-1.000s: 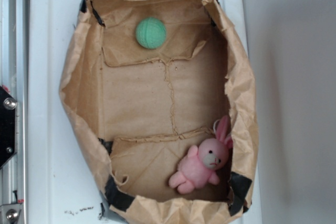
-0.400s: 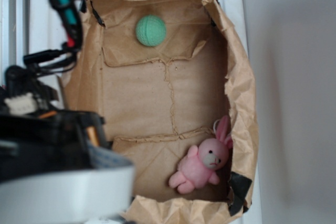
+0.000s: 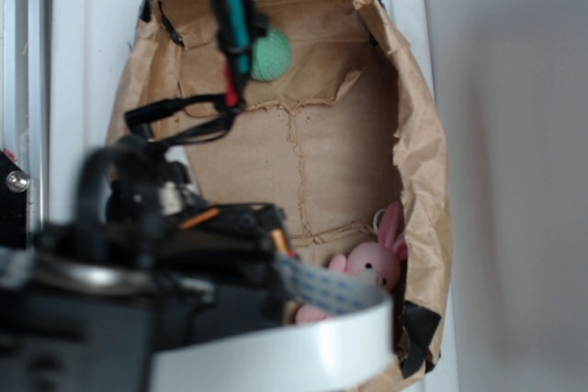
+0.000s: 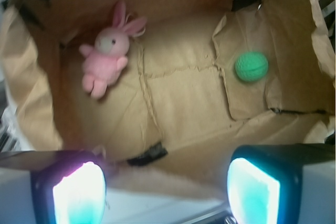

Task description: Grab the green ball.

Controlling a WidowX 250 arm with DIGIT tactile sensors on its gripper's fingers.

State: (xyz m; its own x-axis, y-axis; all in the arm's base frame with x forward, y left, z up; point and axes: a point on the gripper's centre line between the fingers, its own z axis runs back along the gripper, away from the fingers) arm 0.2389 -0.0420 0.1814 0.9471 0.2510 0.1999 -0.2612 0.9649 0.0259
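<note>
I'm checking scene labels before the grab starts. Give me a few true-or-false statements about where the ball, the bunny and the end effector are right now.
1. The ball lies on the floor of the paper bag. True.
2. The bunny touches the ball. False: they lie apart, near opposite ends of the bag.
3. The end effector holds the ball. False: in the wrist view its fingers are spread with nothing between them, and the ball lies apart from them.
4. The bunny is pink. True.
5. The ball is outside the bag. False: it sits inside, on a folded flap of the bottom.
</note>
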